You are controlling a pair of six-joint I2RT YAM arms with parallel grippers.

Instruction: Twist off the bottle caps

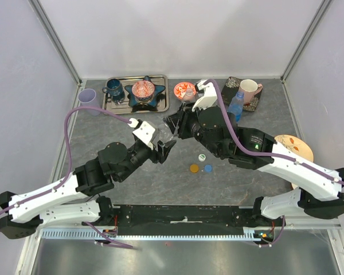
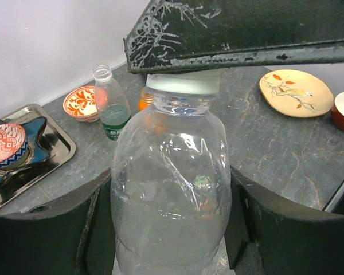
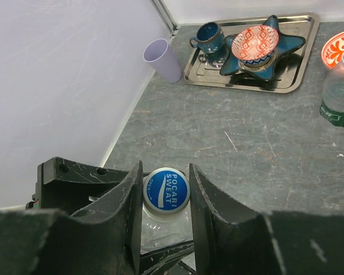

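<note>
"POCARI SWEAT" on the white-and-blue cap (image 3: pixel 166 191)

Bright, even light across our three views, faint soft shadows, mild sheen on the clear bottle (image 2: pixel 169 189).

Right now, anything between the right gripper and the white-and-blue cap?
Nothing visible. The right gripper has its fingers on either side of the white-and-blue cap, seemingly touching both sides. The left gripper clamps the clear bottle beneath it.
</note>
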